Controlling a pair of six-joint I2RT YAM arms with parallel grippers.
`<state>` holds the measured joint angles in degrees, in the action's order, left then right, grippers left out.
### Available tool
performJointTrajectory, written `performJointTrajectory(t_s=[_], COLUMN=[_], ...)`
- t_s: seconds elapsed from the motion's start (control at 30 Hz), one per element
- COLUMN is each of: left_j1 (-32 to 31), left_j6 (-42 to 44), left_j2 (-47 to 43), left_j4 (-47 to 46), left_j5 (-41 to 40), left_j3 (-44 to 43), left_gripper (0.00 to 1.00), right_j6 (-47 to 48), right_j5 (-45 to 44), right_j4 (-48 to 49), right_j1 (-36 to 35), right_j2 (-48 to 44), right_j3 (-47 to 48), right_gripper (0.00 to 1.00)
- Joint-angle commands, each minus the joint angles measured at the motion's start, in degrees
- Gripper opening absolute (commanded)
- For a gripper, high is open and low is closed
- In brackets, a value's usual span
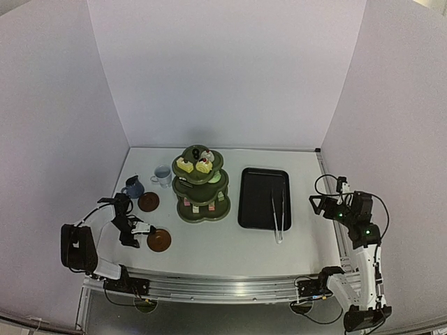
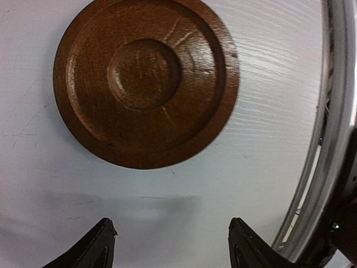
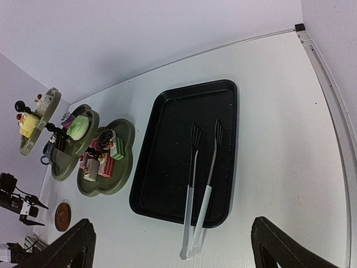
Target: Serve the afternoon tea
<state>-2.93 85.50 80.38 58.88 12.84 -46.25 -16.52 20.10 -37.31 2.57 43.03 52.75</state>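
Note:
The dark green three-tier stand (image 1: 201, 187) holds small colourful cakes (image 1: 186, 165) on its tiers. Left of it stand a pale mug (image 1: 162, 175) and a dark blue mug (image 1: 133, 187). One brown saucer (image 1: 148, 202) lies near the blue mug. A second saucer (image 1: 159, 240) lies bare near the front edge. My left gripper (image 1: 144, 229) hovers just left of this second saucer (image 2: 146, 78). In the left wrist view that gripper (image 2: 172, 226) is open over bare table. My right gripper (image 1: 318, 204) hangs at the table's right edge, open and empty (image 3: 172, 223).
A black rectangular tray (image 1: 255, 183) lies right of the stand, with metal tongs (image 1: 279, 213) resting on it and sticking out over its front rim. White walls close in three sides. The metal rail (image 2: 329, 139) of the near table edge runs close by the left gripper.

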Motion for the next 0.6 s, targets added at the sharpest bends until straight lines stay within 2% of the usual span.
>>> performJointTrajectory(t_s=[0.0,0.2,0.57], left_j1=[-2.4,-4.4,-18.2], left_j6=[-2.6,-2.0,-12.1], left_j2=[3.4,7.1,8.8], left_j4=[-10.2,-14.0,-15.5], left_j5=[-1.1,-2.2,2.3], left_j3=[1.8,3.6,2.3], left_gripper=[0.69,0.66,0.61], right_j6=[-1.1,-2.4,-7.5], right_j5=[0.5,-0.2,0.3], right_j4=[0.0,-0.1,-0.5], right_j1=[-0.1,-0.1,-0.1], right_j2=[-0.9,-2.0,-1.4], right_j3=[1.8,2.1,-0.6], right_gripper=[0.95,0.95,0.95])
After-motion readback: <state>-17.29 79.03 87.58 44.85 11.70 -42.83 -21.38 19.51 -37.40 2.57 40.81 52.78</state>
